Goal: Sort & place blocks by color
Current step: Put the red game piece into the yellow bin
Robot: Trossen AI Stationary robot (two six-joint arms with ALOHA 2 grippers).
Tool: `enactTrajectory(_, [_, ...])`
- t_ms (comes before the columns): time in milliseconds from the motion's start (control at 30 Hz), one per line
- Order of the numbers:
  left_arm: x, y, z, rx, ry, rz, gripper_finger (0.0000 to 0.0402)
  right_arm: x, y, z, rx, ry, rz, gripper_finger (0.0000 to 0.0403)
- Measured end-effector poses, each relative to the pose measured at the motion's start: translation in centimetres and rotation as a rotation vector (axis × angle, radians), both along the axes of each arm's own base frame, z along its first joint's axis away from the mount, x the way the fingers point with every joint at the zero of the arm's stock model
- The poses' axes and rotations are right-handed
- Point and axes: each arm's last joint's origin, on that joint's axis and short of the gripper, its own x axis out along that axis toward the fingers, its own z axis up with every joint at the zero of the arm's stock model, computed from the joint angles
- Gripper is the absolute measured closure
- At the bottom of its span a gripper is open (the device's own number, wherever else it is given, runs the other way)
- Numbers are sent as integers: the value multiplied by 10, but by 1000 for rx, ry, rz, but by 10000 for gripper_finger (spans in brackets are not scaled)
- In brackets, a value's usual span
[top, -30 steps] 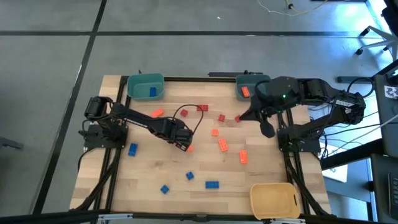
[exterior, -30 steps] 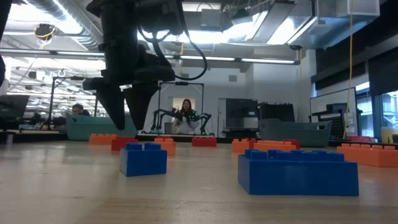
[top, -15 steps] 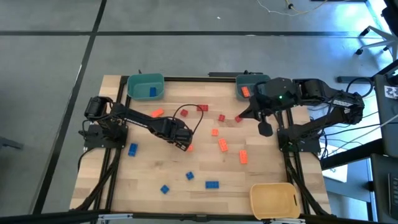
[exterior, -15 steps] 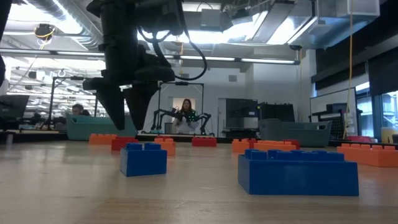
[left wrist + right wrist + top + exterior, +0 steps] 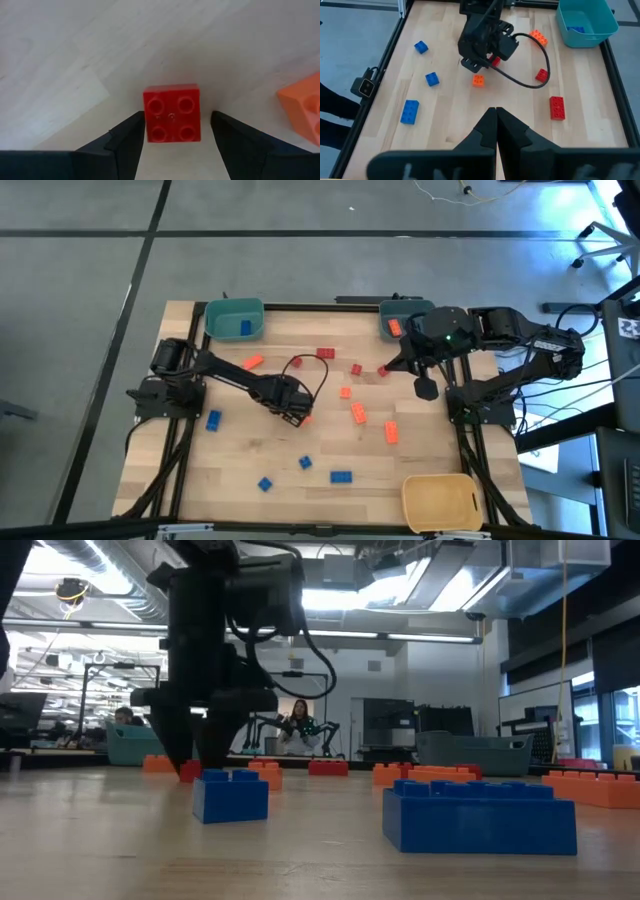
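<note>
We saw the left gripper (image 5: 172, 137) down at mid-table, fingers (image 5: 125, 140) spread wide either side of a red block (image 5: 172, 113), not yet pinching it. An orange block (image 5: 303, 112) lay just beside. The right gripper (image 5: 496, 125) hung closed, empty, near the grey-blue bin (image 5: 392, 320).

Looking down, you see the left pincer (image 5: 296, 413) low over the middle of the table (image 5: 240, 470), beside an orange block (image 5: 306, 418). The right pincer (image 5: 428, 388) hangs near the grey-blue bin (image 5: 384, 318). Blue blocks (image 5: 341, 477) lie toward the yellow bin (image 5: 440, 500).
</note>
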Motion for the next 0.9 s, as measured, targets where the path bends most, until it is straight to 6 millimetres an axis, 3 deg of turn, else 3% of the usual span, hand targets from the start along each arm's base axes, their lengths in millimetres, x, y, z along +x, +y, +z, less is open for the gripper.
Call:
enactTrajectory(367, [1, 6, -4, 12, 8, 19, 180, 0, 0, 0, 1, -1, -1, 398])
enactTrajectory(733, [1, 8, -5, 14, 9, 26, 269, 1, 0, 1, 1, -19, 0, 398])
enactTrajectory(900, [1, 8, -5, 23, 16, 3, 271, 1, 0, 1, 0, -18, 0, 398])
